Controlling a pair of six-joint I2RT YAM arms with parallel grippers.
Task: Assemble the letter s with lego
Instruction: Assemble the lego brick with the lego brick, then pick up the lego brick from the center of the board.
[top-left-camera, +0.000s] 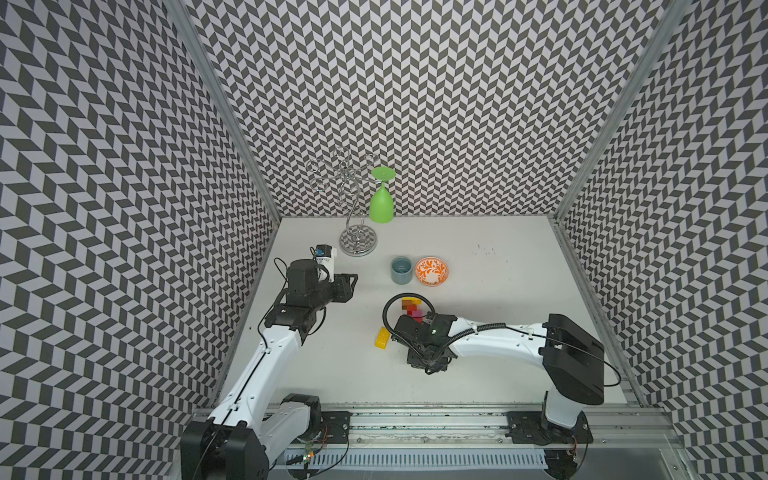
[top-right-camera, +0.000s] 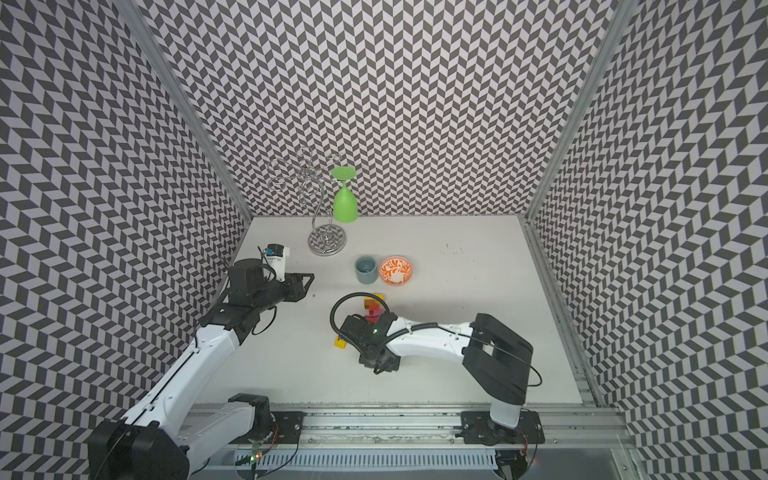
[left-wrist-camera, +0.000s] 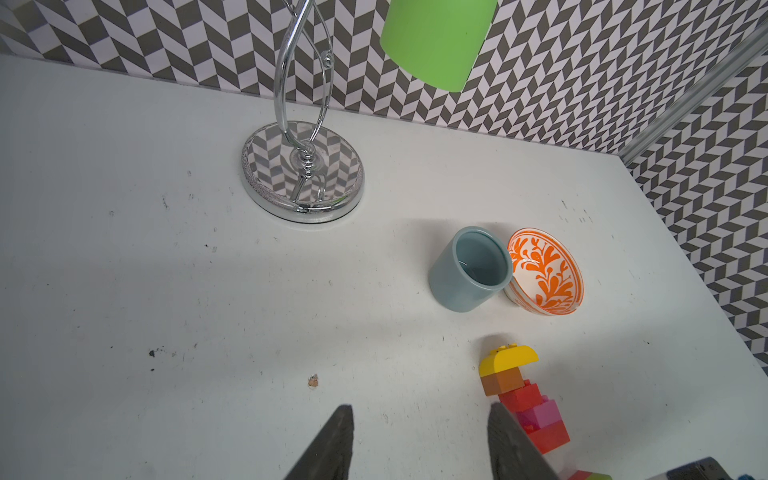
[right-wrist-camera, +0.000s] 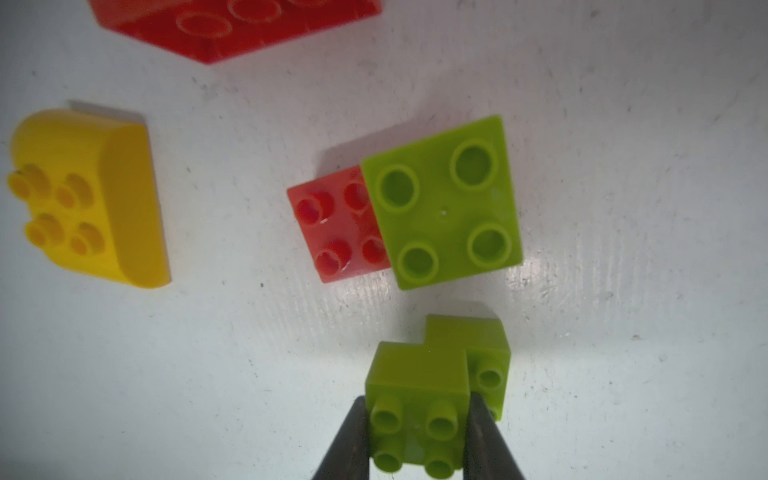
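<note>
Our right fingers (right-wrist-camera: 345, 449) pinch a lime green square brick (right-wrist-camera: 415, 370) by its two sides. A second lime green brick (right-wrist-camera: 486, 353) is stuck to it, set off to one side like a step. Just ahead on the table (right-wrist-camera: 623, 166) lies a lime green brick (right-wrist-camera: 444, 203), studs up, joined on top of a longer red brick (right-wrist-camera: 332, 224). A yellow round-top brick (right-wrist-camera: 83, 195) and a long red brick (right-wrist-camera: 232, 25) lie a bit apart. The row of joined bricks (left-wrist-camera: 523, 399), yellow, brown, red and pink, lies near the blue-grey cup (left-wrist-camera: 469, 270) and the orange-patterned bowl (left-wrist-camera: 544, 274). Our left fingers (left-wrist-camera: 332, 440) are apart and hold nothing. We think the green pair goes onto the S next. To do it well, we should grip tight, hold the bricks flat, line the studs up first, then push straight down. The left fingers could steady the row so it does not slide.
</note>
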